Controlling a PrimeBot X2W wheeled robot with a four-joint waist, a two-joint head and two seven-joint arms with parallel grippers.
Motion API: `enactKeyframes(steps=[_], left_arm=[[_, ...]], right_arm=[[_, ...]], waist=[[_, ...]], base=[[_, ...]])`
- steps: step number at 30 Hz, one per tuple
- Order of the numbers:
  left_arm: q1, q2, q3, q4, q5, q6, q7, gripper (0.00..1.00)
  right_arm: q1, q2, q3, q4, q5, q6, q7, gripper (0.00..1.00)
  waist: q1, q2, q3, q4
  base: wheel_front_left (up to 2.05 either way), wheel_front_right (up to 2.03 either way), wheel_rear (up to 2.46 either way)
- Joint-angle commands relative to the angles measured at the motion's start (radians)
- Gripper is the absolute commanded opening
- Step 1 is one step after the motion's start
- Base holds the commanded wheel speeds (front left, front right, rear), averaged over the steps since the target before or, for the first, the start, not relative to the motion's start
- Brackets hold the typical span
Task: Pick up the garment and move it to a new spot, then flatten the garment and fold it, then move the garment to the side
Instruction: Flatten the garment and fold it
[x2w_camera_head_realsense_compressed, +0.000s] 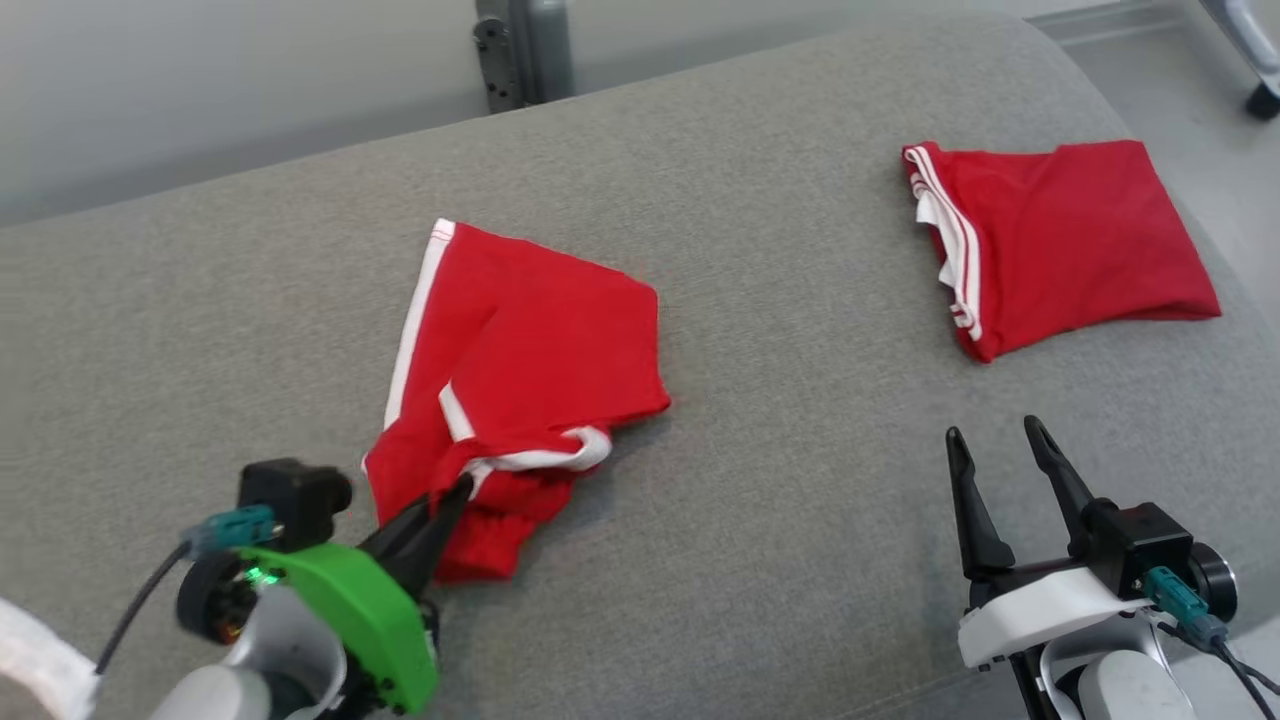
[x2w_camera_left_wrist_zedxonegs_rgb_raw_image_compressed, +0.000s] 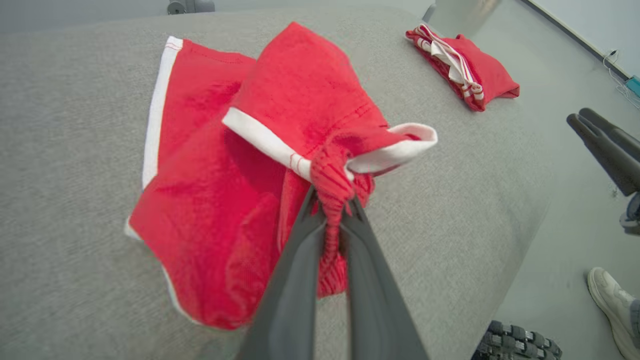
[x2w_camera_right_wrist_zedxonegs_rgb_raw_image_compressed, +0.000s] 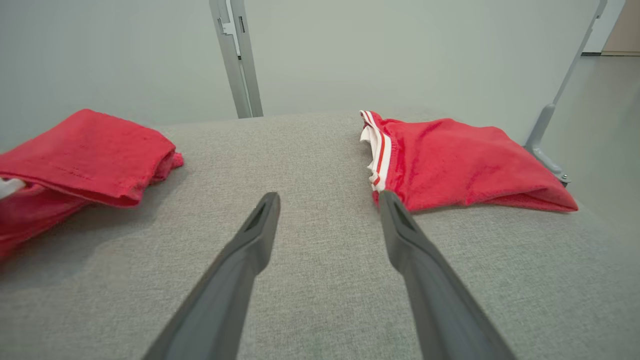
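The left gripper (x2w_camera_head_realsense_compressed: 458, 490) pinches a bunched edge of the red shorts (x2w_camera_head_realsense_compressed: 530, 340) on the grey cushion (x2w_camera_head_realsense_compressed: 800, 450); the right gripper (x2w_camera_head_realsense_compressed: 993, 430) has its fingers apart

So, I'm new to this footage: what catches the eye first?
The crumpled red garment in the middle of the grey cushion, its gathered edge pinched in the left gripper. Next, a folded red garment at the far right, with the right gripper open and empty nearby.
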Motion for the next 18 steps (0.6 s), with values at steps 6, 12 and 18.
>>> enactKeyframes(steps=[6, 12, 18], left_arm=[[0.173, 0.108, 0.082, -0.042, -0.074, 0.073, 0.060, 0.00], [0.253, 0.107, 0.100, 0.043, -0.088, 0.069, 0.000, 0.00], [0.281, 0.077, 0.100, 0.091, -0.070, 0.077, -0.072, 1.00]], right_arm=[[0.028, -0.010, 0.005, 0.019, 0.004, 0.000, 0.000, 1.00], [0.045, -0.016, 0.007, 0.029, 0.003, 0.000, 0.000, 1.00], [0.052, -0.030, 0.010, 0.033, 0.006, 0.000, 0.000, 1.00]], waist=[[0.0000, 0.0000, -0.087, 0.153], [0.0000, 0.0000, -0.106, 0.198], [0.0000, 0.0000, -0.118, 0.214]], base=[[0.00, 0.00, 0.00], [0.00, 0.00, 0.00], [0.00, 0.00, 0.00]])
